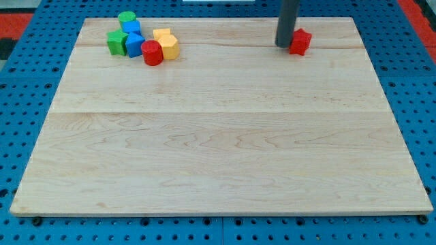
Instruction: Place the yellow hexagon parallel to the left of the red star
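Upper right: the bare rod's tip, holding nothing, touches the red star; it should circle behind the upper-left yellow hexagon, pushing rightward.

Bench, top-left cluster:
- green block rearmost
- blue block just before it
- green star leftmost
- second blue block beside the star
- red cylinder foremost
- yellow hexagon rightmost

Top right, well apart: red star, my tip against its left side.
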{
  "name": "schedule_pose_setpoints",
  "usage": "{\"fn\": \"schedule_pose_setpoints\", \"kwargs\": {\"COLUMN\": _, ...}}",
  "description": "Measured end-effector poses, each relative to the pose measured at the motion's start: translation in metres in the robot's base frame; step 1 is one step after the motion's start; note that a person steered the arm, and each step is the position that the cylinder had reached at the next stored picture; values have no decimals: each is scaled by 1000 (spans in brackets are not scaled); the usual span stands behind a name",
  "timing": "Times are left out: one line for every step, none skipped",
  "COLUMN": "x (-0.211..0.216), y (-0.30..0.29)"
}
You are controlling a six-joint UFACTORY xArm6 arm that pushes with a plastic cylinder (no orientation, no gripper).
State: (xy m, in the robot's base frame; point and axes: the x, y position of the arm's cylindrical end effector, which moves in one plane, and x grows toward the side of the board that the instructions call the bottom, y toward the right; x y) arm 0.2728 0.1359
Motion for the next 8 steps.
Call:
{"fn": "schedule_pose_setpoints", "kwargs": {"x": 3, "y": -11}}
{"fn": "schedule_pose_setpoints", "kwargs": {"x": 24, "y": -119}}
{"fn": "schedule_pose_setpoints", "kwargs": {"x": 36, "y": -221}}
{"fn": "schedule_pose_setpoints", "kwargs": {"x": 74, "y": -248}}
{"fn": "schedule_pose_setpoints", "kwargs": {"x": 78, "y": -295}}
{"fn": "schedule_pose_setpoints", "kwargs": {"x": 59, "y": -284}}
{"fn": "schedule_pose_setpoints", "kwargs": {"x": 45, "y": -260}}
{"fn": "schedule_pose_setpoints", "kwargs": {"x": 28, "y": -261}}
